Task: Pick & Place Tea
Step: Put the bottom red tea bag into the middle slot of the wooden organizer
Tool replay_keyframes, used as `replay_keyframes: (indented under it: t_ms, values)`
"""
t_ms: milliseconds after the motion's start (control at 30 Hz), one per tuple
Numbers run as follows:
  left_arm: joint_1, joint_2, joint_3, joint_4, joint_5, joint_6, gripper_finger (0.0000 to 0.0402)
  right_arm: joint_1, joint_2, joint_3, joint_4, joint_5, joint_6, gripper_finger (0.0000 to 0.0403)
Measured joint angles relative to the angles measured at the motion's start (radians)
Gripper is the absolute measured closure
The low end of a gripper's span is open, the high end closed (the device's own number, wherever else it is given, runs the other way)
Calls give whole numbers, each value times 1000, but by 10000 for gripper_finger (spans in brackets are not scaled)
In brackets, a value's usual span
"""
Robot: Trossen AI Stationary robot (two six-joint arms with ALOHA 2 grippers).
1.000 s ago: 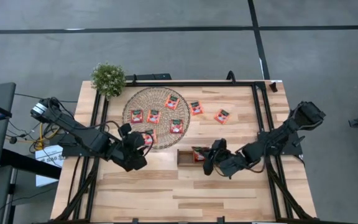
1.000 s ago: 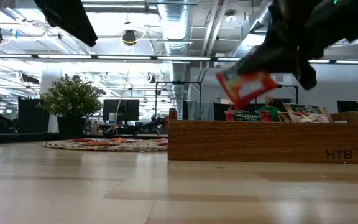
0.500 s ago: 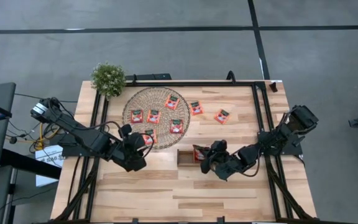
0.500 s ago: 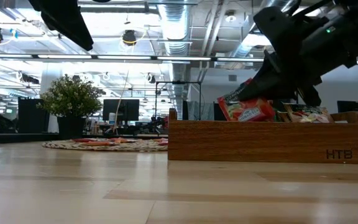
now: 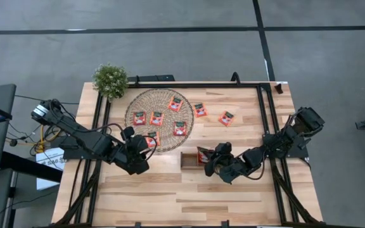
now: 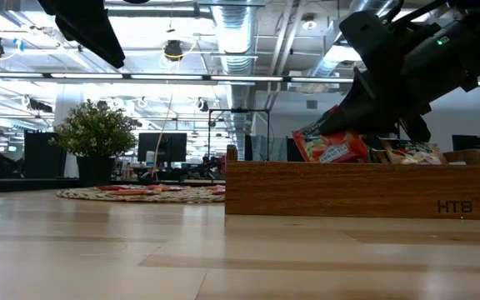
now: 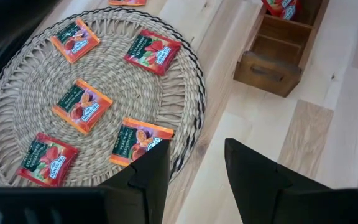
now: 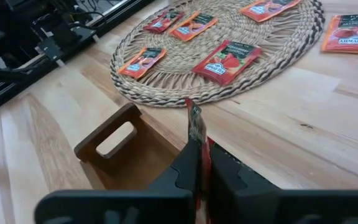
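Tea in small flat red sachets lies mostly on the round woven straw mat, and one red sachet is pinched edge-up between the clenched fingers of the right gripper over the brown wooden tray. Left gripper hovers at the mat's near edge with fingers spread, grasping nothing.

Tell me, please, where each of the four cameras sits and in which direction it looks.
High: above the table, looking straight down; both arms show.
Low: at tabletop height, looking level at the wooden tray; the right fingers lower a red sachet.
Left wrist: on the left arm, looking past open fingers at the woven mat.
Right wrist: looking past its fingers pinching the sachet over the tray.
Both wrist views share mat and tray.
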Motion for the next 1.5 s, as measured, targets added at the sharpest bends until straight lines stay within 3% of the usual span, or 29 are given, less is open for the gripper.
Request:
replay_keyframes:
  t_ms: [333, 533, 800, 1000, 1067, 1233, 1500]
  values:
    - [0, 0, 0, 0, 0, 0, 255, 0, 0, 0, 0, -1, 0, 309]
    - [0, 0, 0, 0, 0, 0, 255, 0, -19, 1, -2, -1, -11, 290]
    - [0, 1, 1, 0, 0, 5, 255, -51, -121, 48, -108, -28, -181, 324]
    - [0, 1, 1, 10, 0, 5, 255, -195, -120, 88, -258, -345, -217, 369]
    - [0, 1, 1, 16, 0, 5, 255, -229, -109, 98, -262, -406, -265, 382]
    - [0, 1, 1, 23, 0, 4, 255, -260, -109, 119, -277, -424, -338, 401]
    - [0, 1, 1, 24, 0, 4, 255, -267, -109, 119, -349, -470, -328, 402]
